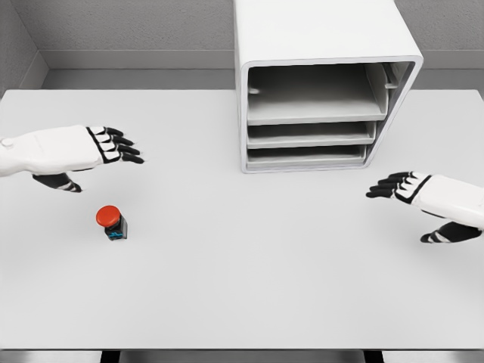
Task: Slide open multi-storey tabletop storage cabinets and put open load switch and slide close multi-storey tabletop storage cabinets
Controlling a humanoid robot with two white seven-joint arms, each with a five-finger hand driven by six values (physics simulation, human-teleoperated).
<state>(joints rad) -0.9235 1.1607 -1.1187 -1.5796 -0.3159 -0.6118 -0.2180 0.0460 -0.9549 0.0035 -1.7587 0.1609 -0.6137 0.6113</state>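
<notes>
Red-topped little black switch sat on the white table, below the left hand. Both hands, the right hand too, were open and held nothing. White cabinet stood behind.

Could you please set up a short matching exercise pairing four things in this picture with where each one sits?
Things:
1. left robot hand
2. right robot hand
3. load switch
4. storage cabinet

Places:
A. back of the table, right of centre
B. right side, in front of the cabinet
C. left side, behind the switch
D. front left, red cap up

Pairs: 1-C, 2-B, 3-D, 4-A
</notes>
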